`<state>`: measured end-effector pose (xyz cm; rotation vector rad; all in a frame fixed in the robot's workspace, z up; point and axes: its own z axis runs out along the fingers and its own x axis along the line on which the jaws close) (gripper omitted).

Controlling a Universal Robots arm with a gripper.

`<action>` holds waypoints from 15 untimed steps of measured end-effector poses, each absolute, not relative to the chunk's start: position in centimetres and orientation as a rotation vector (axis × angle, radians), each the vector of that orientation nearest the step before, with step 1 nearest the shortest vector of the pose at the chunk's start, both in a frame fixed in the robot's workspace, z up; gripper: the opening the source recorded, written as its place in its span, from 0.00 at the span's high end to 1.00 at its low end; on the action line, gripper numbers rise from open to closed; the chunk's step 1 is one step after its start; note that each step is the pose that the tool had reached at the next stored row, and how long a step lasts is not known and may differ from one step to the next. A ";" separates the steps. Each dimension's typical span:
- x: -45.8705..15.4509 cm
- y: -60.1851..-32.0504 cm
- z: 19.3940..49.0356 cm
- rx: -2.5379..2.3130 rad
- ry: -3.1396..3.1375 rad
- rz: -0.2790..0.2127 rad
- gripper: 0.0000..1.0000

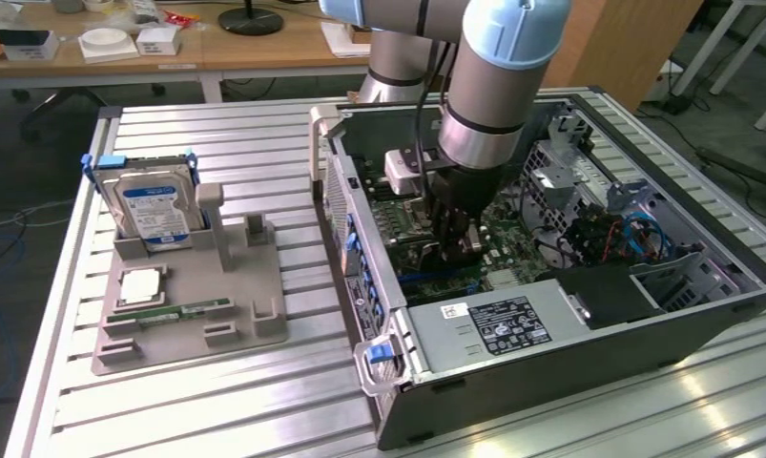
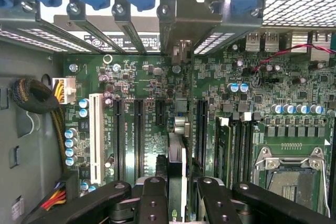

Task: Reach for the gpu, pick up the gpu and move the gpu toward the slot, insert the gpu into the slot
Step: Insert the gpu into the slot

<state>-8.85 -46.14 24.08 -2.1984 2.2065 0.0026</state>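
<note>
— Exterior view: how is the arm posed?
— Plunging straight down into the open computer case on the counter.
— Wrist view?
— Jaws clamp the gpu edge-on, upright above the motherboard, its bracket at the rear slots.

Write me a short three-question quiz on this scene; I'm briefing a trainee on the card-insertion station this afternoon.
1. True or false: the hard drive stands in the grey holder outside the computer case.
2. Where is the gripper? A) above the holder B) inside the open case, over the motherboard C) beside the desk
3. What does the gripper hold edge-on between its fingers in the wrist view?

Key:
1. True
2. B
3. The gpu, its metal bracket up against the case's rear slots.
</note>
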 end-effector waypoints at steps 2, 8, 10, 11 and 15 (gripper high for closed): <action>-8.9 -46.1 24.1 -2.201 2.205 0.002 0.74; -8.9 -46.1 24.0 -2.201 2.205 0.002 0.74; -8.9 -46.1 24.0 -2.201 2.205 0.002 0.74; -8.9 -46.1 24.0 -2.201 2.205 0.002 0.74; -8.9 -46.1 23.9 -2.201 2.205 0.003 0.74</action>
